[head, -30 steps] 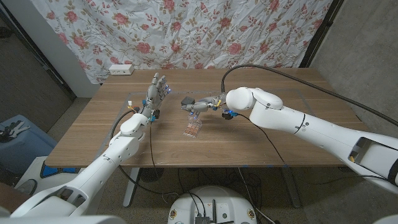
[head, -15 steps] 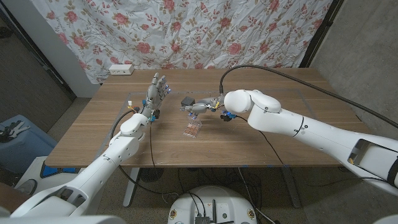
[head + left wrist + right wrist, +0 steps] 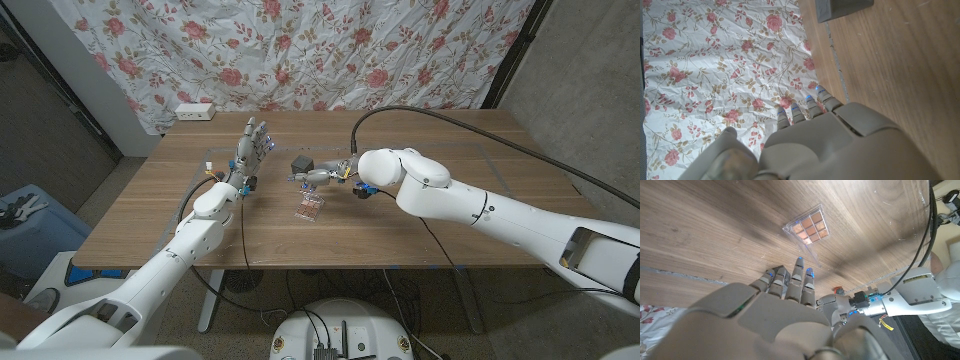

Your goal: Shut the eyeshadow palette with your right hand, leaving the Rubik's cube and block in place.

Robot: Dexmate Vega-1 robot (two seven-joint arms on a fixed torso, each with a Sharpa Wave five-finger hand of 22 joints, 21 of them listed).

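Near the tabletop's (image 3: 420, 235) middle we see the eyeshadow palette (image 3: 311, 206) lying open, clear lid raised, coppery pans showing. Just beyond it, our right hand (image 3: 322, 176) reaches with fingers extended, holding nothing. Farther back sits the grey block (image 3: 299, 162).

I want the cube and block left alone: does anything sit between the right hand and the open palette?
Nothing visible does. The right hand hovers just behind the eyeshadow palette, bare wood between them. The dark block sits behind the hand.
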